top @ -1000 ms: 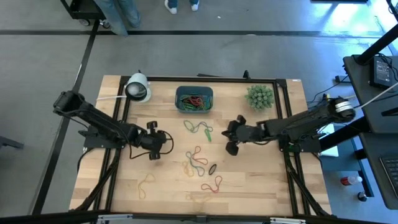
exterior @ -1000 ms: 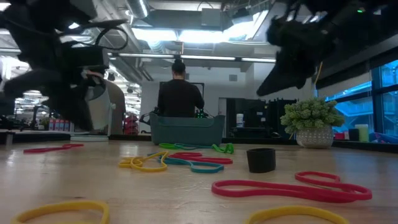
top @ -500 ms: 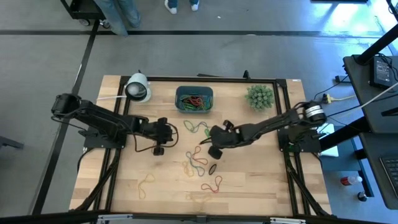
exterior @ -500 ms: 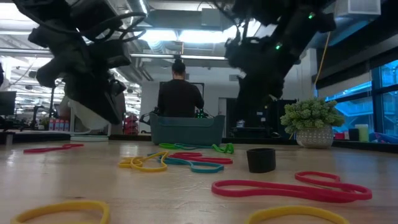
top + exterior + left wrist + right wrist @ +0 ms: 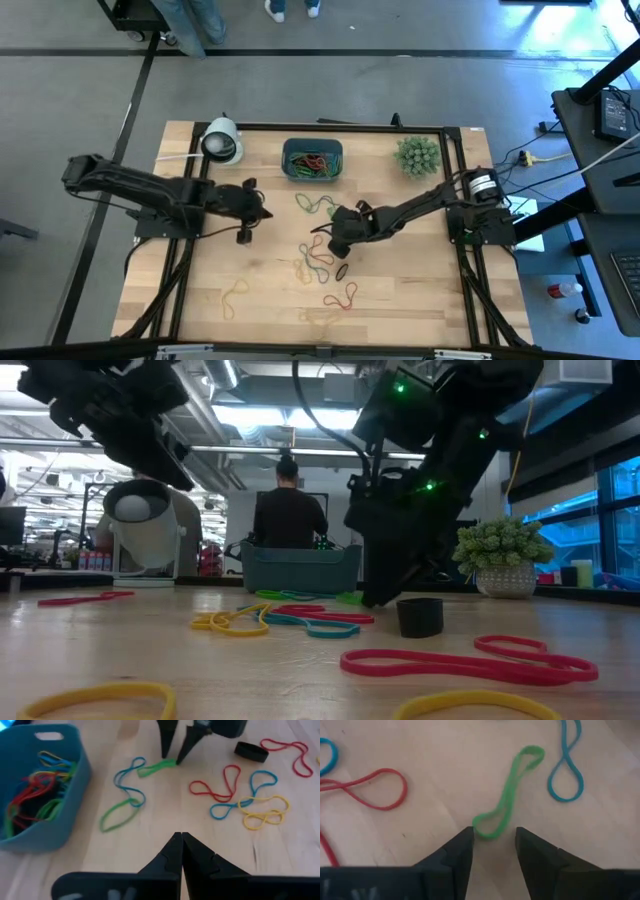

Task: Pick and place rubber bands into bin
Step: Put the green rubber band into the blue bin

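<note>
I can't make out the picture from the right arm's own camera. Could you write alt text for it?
The right gripper hangs open just above a pale wooden table, its two dark fingers on either side of one end of a twisted green rubber band. A blue rubber band and a red rubber band lie nearby.

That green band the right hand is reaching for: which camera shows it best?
The right wrist view: the green band lies whole in view, one end between the open right fingers. The left wrist view shows it farther off, the high view only tiny, and in the low view I cannot pick it out.
</note>
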Motion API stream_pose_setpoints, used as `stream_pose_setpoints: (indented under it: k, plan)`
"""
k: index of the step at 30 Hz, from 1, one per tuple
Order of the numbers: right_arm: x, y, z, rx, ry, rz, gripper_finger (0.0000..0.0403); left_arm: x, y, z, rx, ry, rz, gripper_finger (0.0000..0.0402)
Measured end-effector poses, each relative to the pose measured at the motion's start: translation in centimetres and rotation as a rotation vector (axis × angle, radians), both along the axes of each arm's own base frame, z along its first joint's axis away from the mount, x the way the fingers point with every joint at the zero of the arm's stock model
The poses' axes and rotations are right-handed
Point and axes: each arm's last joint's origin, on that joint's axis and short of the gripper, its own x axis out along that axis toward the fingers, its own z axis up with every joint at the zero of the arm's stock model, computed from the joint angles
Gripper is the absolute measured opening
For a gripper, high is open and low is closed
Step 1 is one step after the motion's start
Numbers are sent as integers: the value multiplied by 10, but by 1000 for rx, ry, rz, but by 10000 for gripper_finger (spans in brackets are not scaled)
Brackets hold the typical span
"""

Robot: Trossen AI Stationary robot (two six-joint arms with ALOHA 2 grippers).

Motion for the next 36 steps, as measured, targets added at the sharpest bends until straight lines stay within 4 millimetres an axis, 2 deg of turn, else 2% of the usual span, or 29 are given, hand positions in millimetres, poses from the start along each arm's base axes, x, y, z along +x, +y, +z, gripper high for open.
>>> stream_pose_setpoints:
  k: [3,6,8,13,16,19,23,28,31,36]
  plan:
    - [2,0,-3,-8,-10,-4,158,-9,2,4,19,7,23,1]
    - [3,0,-3,-14,-16,-7,144,-15,2,4,11,25,35,3]
    - [3,0,-2,-20,-24,-2,119,-16,2,3,-1,35,45,5]
    - [7,-1,2,-44,-2,36,17,-15,2,1,46,58,4,1]
    - [14,-3,15,-67,37,61,13,-16,2,0,37,72,6,3]
    - [27,-12,40,-82,56,56,8,-16,2,1,9,55,36,2]
    - [44,-38,74,-131,69,77,5,-14,2,3,10,36,39,1]
    - [56,-86,107,-181,34,39,3,-14,2,3,2,36,45,5]
    - [54,-116,113,-202,43,-3,2,-14,2,3,2,36,43,4]
    - [46,-163,109,-198,62,-117,3,-14,2,3,2,36,41,2]
